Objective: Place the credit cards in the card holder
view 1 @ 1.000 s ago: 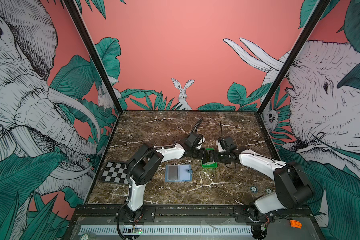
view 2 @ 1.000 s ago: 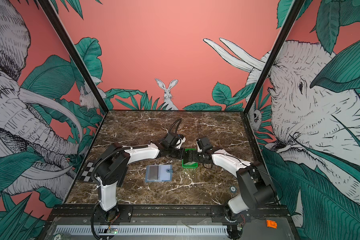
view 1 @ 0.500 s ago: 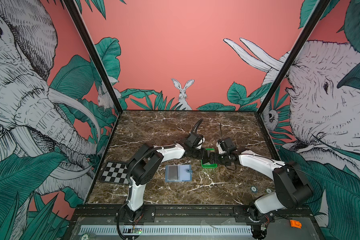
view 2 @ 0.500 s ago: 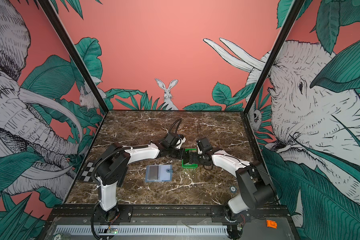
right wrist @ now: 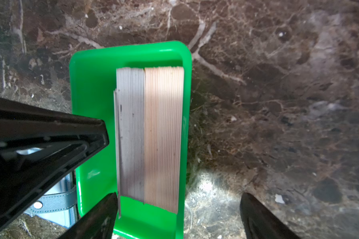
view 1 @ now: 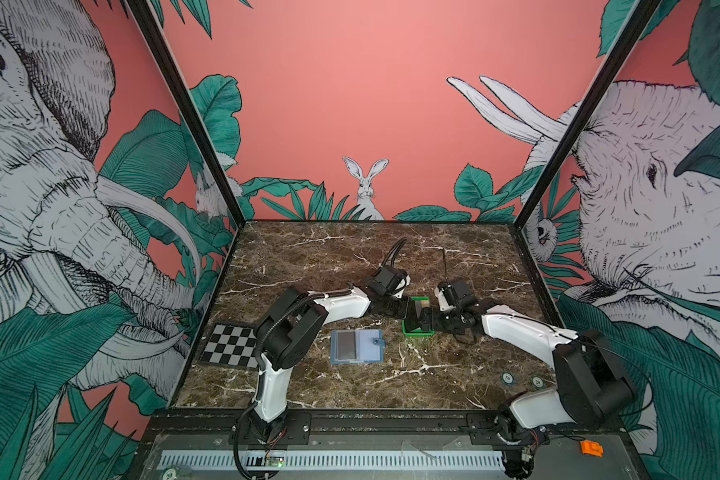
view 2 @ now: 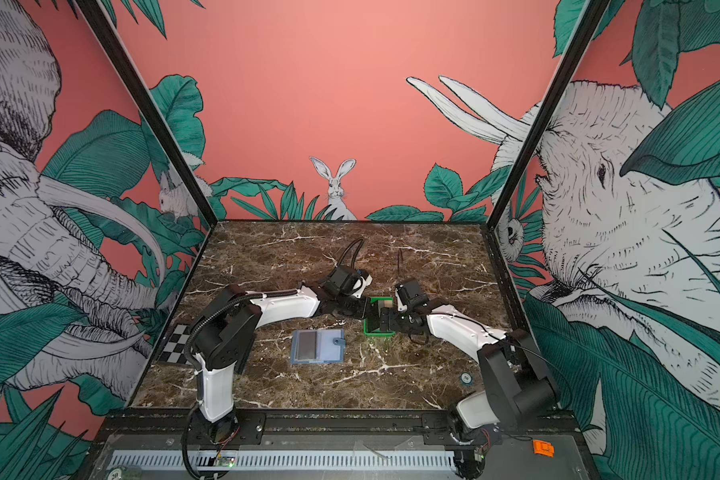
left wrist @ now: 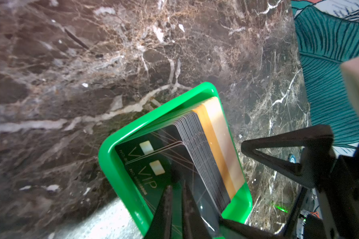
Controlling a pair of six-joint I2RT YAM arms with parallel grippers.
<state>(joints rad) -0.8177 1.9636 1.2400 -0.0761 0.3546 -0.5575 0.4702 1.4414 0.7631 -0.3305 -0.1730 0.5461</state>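
A green tray (view 1: 417,332) (view 2: 377,333) holds the credit cards on edge: a black "VIP" card (left wrist: 145,165) in front, then grey cards (right wrist: 131,124) and tan cards (right wrist: 164,124). My left gripper (left wrist: 176,184) (view 1: 410,309) is shut just in front of the front black card's face. That card stands slightly apart from the stack. My right gripper (right wrist: 178,217) (view 1: 427,318) is open, with one finger in the tray beside that card and the other over the marble. The slate-blue card holder (view 1: 356,347) (view 2: 317,347) lies open and flat, with a grey card in its left sleeve.
A checkerboard plate (view 1: 229,345) lies at the table's left edge. Two small round markers (view 1: 507,378) sit front right. Both arms meet over the tray, their grippers close together. The card holder's snap tab (right wrist: 56,203) shows just beside the tray.
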